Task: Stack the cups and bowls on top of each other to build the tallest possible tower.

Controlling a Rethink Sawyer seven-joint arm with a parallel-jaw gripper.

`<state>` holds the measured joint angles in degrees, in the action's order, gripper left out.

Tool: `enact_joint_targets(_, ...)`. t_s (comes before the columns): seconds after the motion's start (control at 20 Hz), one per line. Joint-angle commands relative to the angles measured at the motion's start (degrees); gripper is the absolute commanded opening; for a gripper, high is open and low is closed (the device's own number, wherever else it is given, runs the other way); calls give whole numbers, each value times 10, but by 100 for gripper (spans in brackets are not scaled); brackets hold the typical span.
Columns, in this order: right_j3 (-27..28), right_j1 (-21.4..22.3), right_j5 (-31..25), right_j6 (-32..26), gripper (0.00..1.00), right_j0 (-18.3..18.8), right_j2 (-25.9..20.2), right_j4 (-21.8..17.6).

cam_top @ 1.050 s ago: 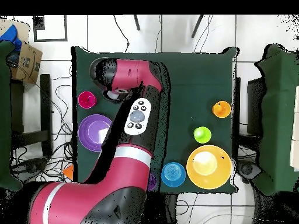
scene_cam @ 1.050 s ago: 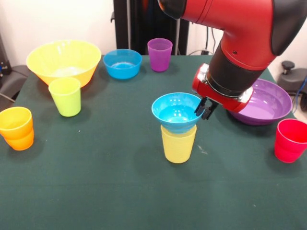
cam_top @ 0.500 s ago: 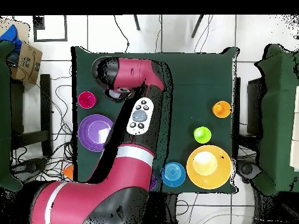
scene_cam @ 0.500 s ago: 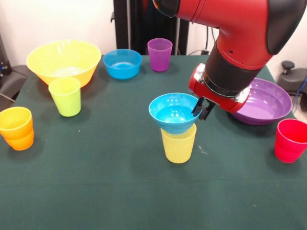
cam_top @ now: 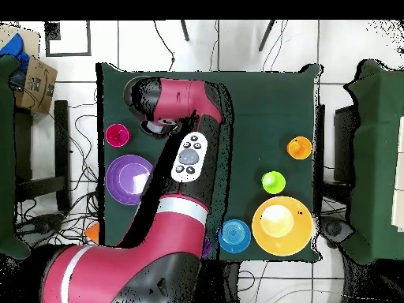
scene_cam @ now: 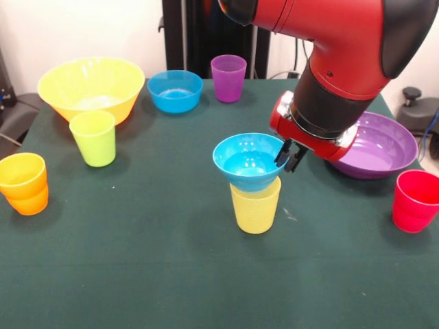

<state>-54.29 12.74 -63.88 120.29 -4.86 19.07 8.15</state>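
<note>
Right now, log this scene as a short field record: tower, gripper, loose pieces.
tower: small blue bowl held over the yellow cup
gripper: gripper shut on that bowl's rim, right side in the front view
loose cups: lime green cup, orange cup, purple cup, red cup
loose bowls: second blue bowl, large yellow-orange bowl, wide purple bowl
surface: green table
</note>
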Motion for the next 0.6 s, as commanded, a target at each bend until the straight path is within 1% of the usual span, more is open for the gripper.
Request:
enact_joint_targets(0.05,22,-29,23,101,0,2,-35,4)
enact_joint_targets(0.45,46,-44,27,109,0,0,-34,7)
enact_joint_targets(0.6,56,-48,20,109,0,2,-33,8)
